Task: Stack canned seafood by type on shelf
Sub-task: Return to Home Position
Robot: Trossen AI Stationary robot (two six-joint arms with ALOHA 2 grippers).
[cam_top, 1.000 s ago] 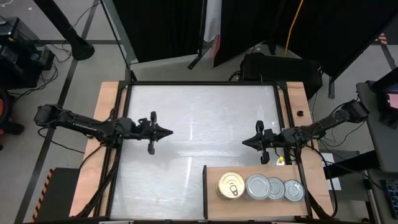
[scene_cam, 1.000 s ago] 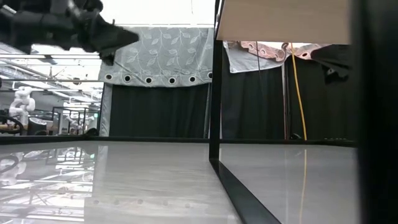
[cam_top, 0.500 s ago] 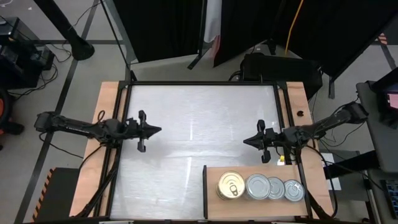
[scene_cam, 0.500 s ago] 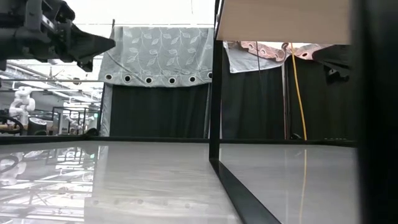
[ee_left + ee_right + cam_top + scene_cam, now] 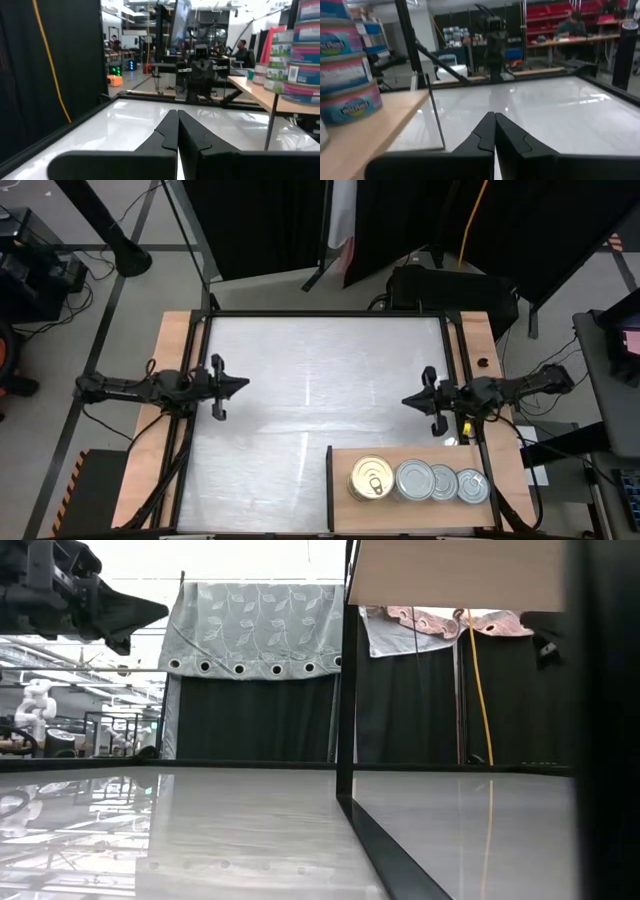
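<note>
The canned seafood stands in a row of stacks on the light-brown shelf (image 5: 505, 465) at the table's near right. Seen from above, one gold pull-ring top (image 5: 373, 478) is at the row's left end, with three silver tops (image 5: 443, 483) beside it. The stacked tins (image 5: 302, 50) show colourful labels (image 5: 347, 75) in both wrist views. My left gripper (image 5: 243, 383) hangs shut and empty above the table's left side, pointing level toward the right. My right gripper (image 5: 405, 400) hangs shut and empty above the right side, just beyond the shelf's far edge, pointing left.
The shelf stands raised on thin black legs (image 5: 345, 670) over the glossy white tabletop (image 5: 320, 370). A black frame (image 5: 325, 313) rims the table, with wooden strips (image 5: 175, 340) along both sides. The room beyond shows in the wrist views, with people at benches.
Both arms have drawn back, fingers staying shut. My left gripper has gone toward the table's left edge and sunk a little. My right gripper has gone toward the right edge. The tins have kept still.
</note>
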